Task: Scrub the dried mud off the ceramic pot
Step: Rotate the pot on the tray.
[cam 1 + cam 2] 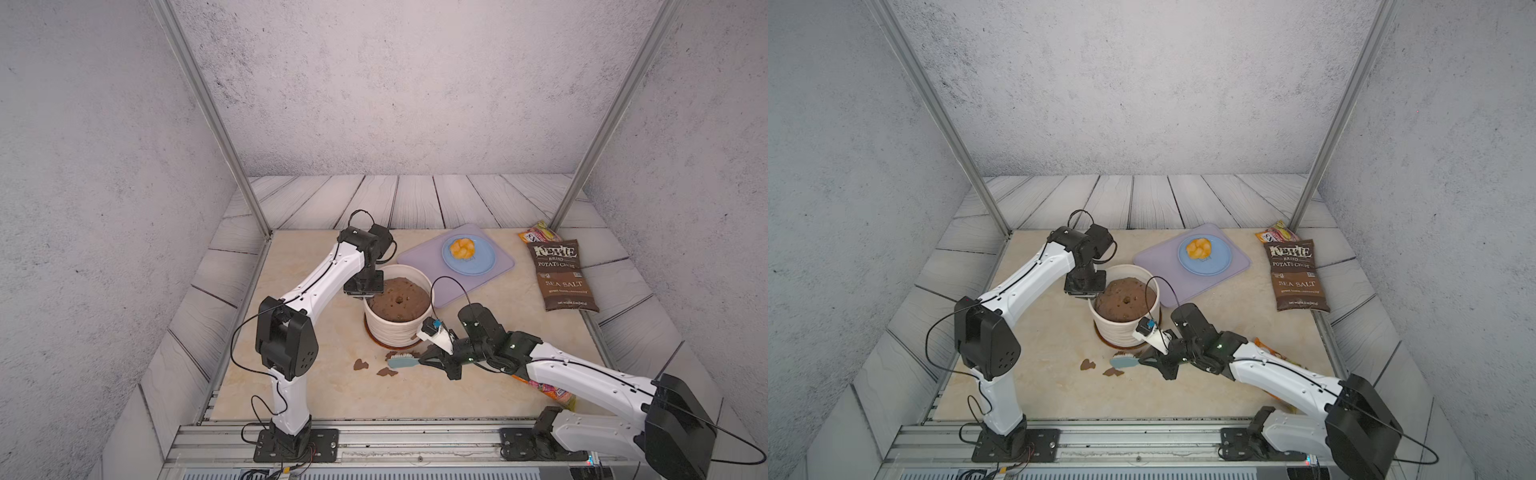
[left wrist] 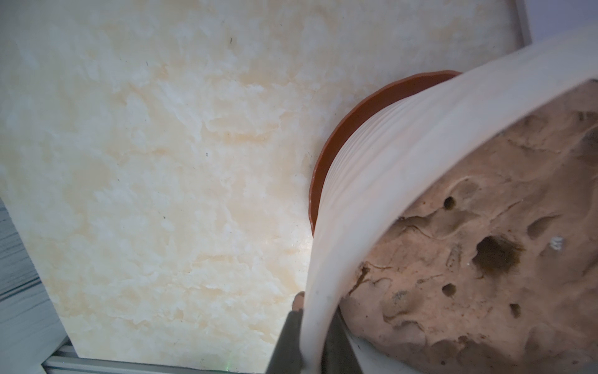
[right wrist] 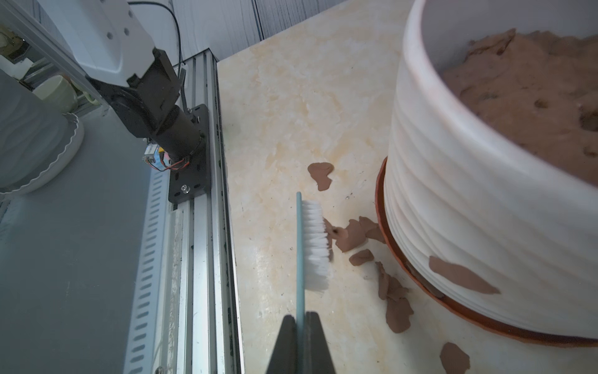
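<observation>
The ceramic pot [image 3: 453, 200] was cream-white with horizontal ribbing, its saucer [image 2: 349, 129] reddish-brown. The dried mud [image 3: 459, 275] was matte brown, the brush [image 3: 314, 246] pale blue with white bristles, and the tabletop [image 3: 291, 97] marbled cream.

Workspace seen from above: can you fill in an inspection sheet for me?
Surface: marble-look table, mud flakes lying near the pot.
Job's things: pot on saucer; one mud patch stuck to its side.
Clutter: chip bag, plate on mat, snack packets.
Jaws: left jaws shut on pot rim; right jaws shut on brush handle.
Cables: black loops along both arms.
Surroundings: grey walls, metal rail.
</observation>
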You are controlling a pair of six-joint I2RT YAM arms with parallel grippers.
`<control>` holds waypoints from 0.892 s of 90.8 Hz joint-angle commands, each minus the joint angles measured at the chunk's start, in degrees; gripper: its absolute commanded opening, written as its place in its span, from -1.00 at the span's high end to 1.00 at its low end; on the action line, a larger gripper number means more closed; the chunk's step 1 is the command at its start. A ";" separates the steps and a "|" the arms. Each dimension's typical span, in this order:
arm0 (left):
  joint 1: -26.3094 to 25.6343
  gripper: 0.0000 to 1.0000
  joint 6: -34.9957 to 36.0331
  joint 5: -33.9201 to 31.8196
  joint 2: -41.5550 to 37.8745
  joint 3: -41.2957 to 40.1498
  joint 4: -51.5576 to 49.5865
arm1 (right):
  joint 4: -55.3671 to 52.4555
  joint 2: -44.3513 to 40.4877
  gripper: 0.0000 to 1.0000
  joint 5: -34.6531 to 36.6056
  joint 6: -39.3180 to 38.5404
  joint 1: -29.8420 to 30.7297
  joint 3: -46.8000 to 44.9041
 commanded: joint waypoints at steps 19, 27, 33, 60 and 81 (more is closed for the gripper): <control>0.16 0.98 16.43 -11.35 4.54 -0.05 -1.22 | -7.31 -0.28 1.00 -0.51 -4.59 -0.43 7.13; 0.24 1.00 19.69 -11.70 4.25 -0.05 -0.53 | -8.36 0.50 1.00 -0.97 -5.46 -0.55 8.52; 0.33 1.00 21.46 -11.76 4.15 0.02 -0.10 | -9.08 1.30 1.00 -0.89 -6.50 -0.61 9.48; 0.33 1.00 23.99 -9.52 4.17 -0.40 0.53 | -3.69 3.65 1.00 4.78 -7.84 -1.87 9.58; 0.33 1.00 24.72 -8.48 3.49 -1.58 0.85 | 0.22 5.92 1.00 6.59 -7.68 -3.12 9.31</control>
